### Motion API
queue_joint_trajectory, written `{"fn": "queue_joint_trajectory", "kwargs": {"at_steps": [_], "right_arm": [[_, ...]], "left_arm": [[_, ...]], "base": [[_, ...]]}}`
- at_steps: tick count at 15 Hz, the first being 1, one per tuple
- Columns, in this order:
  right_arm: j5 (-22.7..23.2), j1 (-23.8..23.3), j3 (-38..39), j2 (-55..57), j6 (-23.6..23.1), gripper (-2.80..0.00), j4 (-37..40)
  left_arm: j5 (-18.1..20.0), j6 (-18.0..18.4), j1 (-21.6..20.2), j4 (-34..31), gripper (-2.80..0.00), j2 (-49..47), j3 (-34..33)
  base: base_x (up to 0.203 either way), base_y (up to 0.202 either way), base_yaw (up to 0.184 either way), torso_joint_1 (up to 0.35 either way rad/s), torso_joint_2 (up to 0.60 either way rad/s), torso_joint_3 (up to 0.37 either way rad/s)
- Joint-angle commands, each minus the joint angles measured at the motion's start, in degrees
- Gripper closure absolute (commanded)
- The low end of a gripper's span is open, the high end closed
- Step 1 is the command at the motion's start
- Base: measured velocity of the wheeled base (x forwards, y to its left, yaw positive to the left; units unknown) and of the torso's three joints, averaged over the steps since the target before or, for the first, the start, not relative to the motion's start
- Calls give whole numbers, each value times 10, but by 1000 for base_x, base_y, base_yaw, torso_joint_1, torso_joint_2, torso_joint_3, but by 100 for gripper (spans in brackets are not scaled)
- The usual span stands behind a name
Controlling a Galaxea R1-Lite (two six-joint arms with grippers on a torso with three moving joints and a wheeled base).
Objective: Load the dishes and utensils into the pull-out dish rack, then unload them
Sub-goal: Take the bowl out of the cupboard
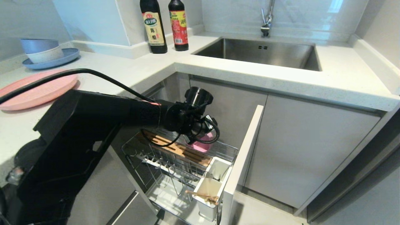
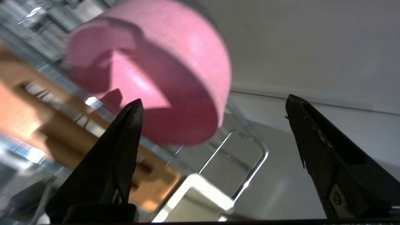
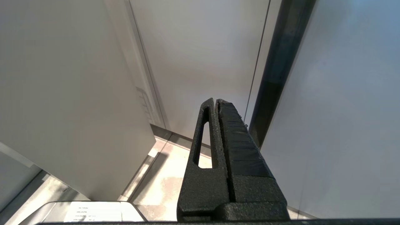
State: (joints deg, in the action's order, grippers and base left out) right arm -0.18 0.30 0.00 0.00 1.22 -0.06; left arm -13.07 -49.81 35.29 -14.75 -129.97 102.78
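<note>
I see my left gripper [image 2: 212, 106] over the pull-out dish rack [image 1: 175, 156], its fingers wide apart and holding nothing; the pink bowl [image 2: 150, 72] sits in the rack near them; the pink plate [image 1: 37, 89] lies on the counter [image 1: 312, 81]; the chopsticks [image 1: 203, 196] rest in the white cup [image 1: 207, 190]; my right gripper [image 3: 215, 101] hangs near the floor, fingers pressed together.

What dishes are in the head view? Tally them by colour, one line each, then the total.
Pink: 2 (pink plate, pink bowl)
Blue: 2 (blue plate, blue bowl)
White: 1 (white bowl)
Total: 5
</note>
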Motion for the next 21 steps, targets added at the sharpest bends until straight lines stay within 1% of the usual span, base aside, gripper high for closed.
{"fn": "queue_joint_trajectory", "kwargs": {"at_steps": [1, 3, 5, 9, 10, 21], "right_arm": [[0, 1, 1, 0, 0, 0, 0], [0, 0, 1, 0, 0, 0, 0], [0, 1, 1, 0, 0, 0, 0], [0, 0, 1, 0, 0, 0, 0], [0, 0, 1, 0, 0, 0, 0], [0, 0, 1, 0, 0, 0, 0]], "left_arm": [[7, 15, -11, 7, -280, -30, 13], [20, 24, -19, 21, -280, -34, 16], [21, 35, -24, 31, -280, -36, 18], [21, 38, -24, 32, -280, -39, 24], [21, 39, -24, 32, 0, -39, 24], [22, 38, -22, 27, 0, -11, 18]], "base": [[0, 0, 0, 0, 0, 0], [0, 0, 0, 0, 0, 0], [0, 0, 0, 0, 0, 0], [0, 0, 0, 0, 0, 0], [0, 0, 0, 0, 0, 0], [0, 0, 0, 0, 0, 0]]}}
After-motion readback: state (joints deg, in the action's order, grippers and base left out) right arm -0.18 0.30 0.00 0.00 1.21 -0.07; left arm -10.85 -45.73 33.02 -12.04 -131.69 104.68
